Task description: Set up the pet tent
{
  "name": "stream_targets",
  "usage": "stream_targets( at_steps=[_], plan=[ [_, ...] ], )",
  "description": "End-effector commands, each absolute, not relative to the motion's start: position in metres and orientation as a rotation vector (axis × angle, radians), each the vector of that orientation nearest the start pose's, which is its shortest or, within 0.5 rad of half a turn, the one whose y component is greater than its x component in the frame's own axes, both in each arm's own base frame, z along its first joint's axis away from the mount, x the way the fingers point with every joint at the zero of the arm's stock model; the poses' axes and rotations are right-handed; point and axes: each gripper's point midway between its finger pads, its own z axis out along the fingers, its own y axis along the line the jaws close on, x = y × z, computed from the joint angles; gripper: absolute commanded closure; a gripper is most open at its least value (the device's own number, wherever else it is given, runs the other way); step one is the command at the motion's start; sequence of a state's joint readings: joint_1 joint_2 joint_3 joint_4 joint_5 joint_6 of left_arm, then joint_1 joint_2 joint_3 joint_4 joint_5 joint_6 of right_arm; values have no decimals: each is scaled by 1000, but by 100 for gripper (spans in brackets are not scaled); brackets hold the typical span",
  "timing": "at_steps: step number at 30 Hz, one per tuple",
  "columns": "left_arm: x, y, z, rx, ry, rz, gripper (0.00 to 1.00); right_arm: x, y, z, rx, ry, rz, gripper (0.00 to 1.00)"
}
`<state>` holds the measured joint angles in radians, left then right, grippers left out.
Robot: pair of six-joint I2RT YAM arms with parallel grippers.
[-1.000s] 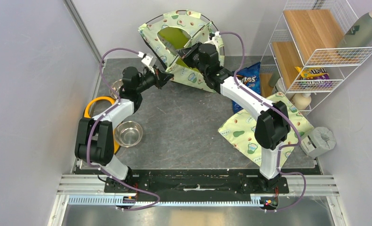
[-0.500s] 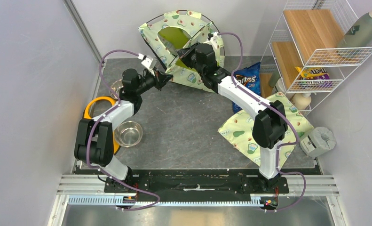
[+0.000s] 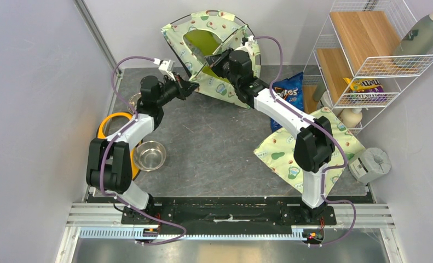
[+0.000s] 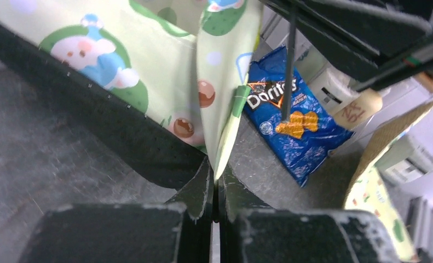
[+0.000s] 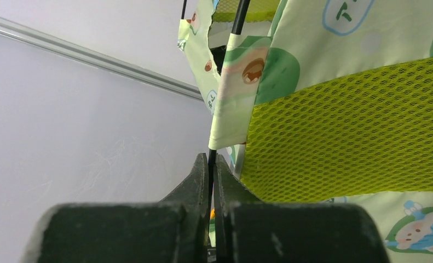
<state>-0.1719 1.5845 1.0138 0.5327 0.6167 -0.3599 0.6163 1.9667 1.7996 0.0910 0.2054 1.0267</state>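
Our left gripper (image 4: 216,178) pinches the pet tent (image 4: 165,71) hem; our right gripper (image 5: 211,167) clamps a black pole (image 5: 240,15), its lower end hidden.

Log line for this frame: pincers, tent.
pet tent: domed, held both sides | left pincer: shut on fabric edge | right pincer: shut on black pole

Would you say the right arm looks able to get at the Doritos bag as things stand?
Probably not yet. The Doritos bag lies beside its forearm, but the right fingers are shut on a black pole of the pet tent and would have to let go first.
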Motion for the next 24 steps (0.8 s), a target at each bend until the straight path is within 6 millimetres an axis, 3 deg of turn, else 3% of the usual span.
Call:
stream_targets(
  at_steps=[1, 8, 16, 24],
  plan=[
    [438, -182, 269, 14, 1759, -1019, 98, 553, 299, 324, 584, 1583, 871, 100],
    [439, -188, 293, -58, 1768, -1046, 98, 527, 339, 305, 469, 1647, 876, 100],
    [442, -189, 296, -119, 1770, -1073, 98, 507, 381, 298, 358, 1694, 888, 100],
    [448, -192, 304, -174, 1763, -1122, 98, 487, 404, 280, 241, 1747, 864, 100]
  ],
)
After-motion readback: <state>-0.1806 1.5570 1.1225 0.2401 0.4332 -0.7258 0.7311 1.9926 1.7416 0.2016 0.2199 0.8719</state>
